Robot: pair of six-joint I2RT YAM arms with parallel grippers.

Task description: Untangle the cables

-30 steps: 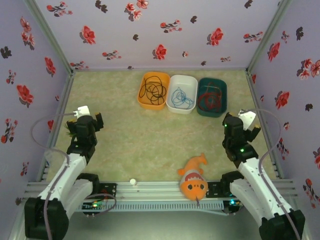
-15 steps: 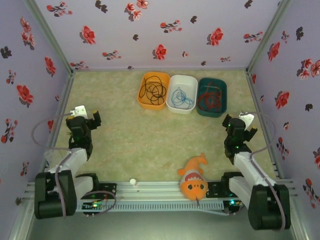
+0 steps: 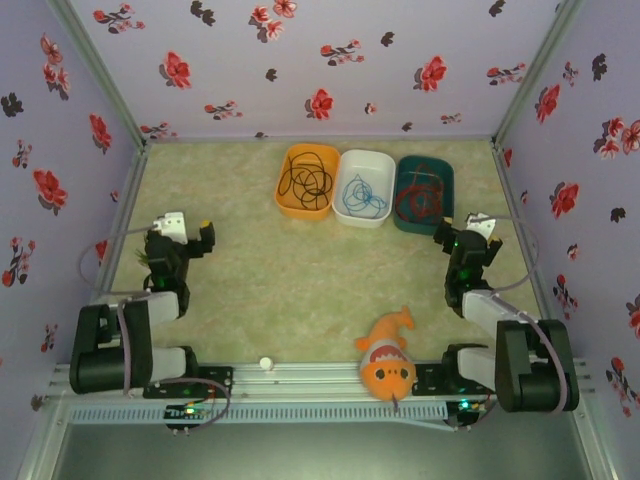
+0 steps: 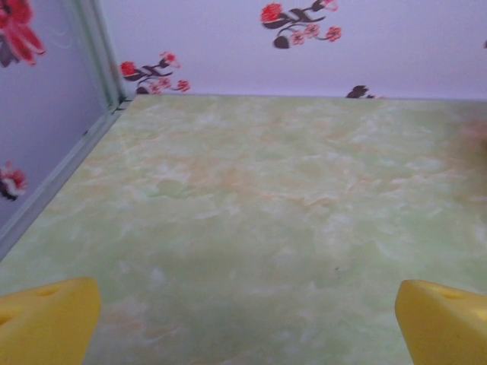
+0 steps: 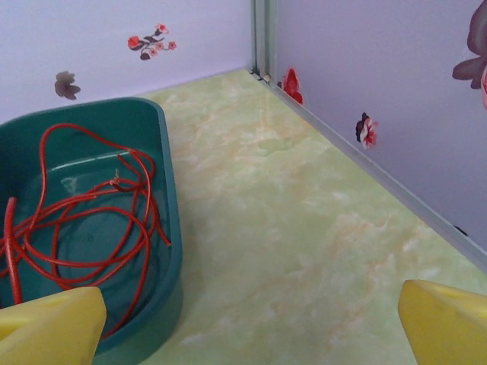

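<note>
Three trays stand in a row at the back of the table. A black cable (image 3: 306, 178) coils in the orange tray (image 3: 283, 192). The white tray (image 3: 348, 214) holds a blue cable (image 3: 362, 192), and a red cable (image 3: 420, 197) lies in the green tray (image 3: 447, 190). Each cable lies apart from the others. My left gripper (image 3: 185, 238) sits low at the left, open over bare table (image 4: 247, 334) with nothing between its yellow fingertips (image 4: 46, 323). My right gripper (image 3: 462, 242) is open (image 5: 247, 334) just right of the green tray (image 5: 171, 228), with the red cable (image 5: 76, 220) in sight.
An orange fish plush (image 3: 388, 360) lies near the front edge, right of centre. A small white ball (image 3: 265, 362) rests on the front rail. Flowered walls close the table on three sides, and the right wall (image 5: 380, 99) is near my right gripper.
Both arms have swung down and forward, leaving the grippers low and slightly further forward. The cables and trays have not moved.
</note>
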